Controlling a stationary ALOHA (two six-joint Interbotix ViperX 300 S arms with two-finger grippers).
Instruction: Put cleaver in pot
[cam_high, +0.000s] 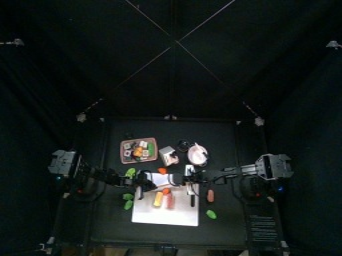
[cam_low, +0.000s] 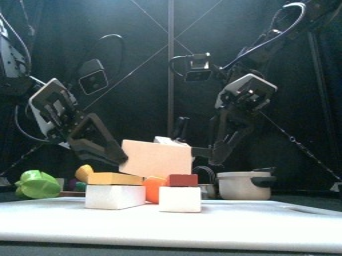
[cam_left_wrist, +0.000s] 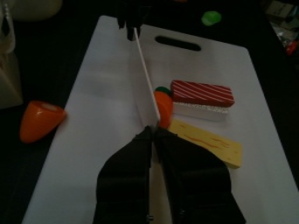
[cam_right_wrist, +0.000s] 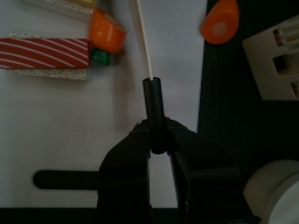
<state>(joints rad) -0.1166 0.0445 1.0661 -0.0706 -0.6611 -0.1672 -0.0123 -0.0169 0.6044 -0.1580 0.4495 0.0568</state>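
Observation:
The cleaver hangs over the white cutting board, its pale blade facing the front camera and its black handle toward the right arm. My left gripper is shut on the blade, which shows edge-on as a thin pale line. On the handle my right gripper is shut. From above, both grippers meet over the board's far end. The pot stands behind the board, to the right of the tray, and shows pale and round beside the right wrist.
A dark tray of food pieces sits at the back left. On the board lie a red-and-white block, a carrot and a yellow slab. An orange carrot half and a green piece lie off the board.

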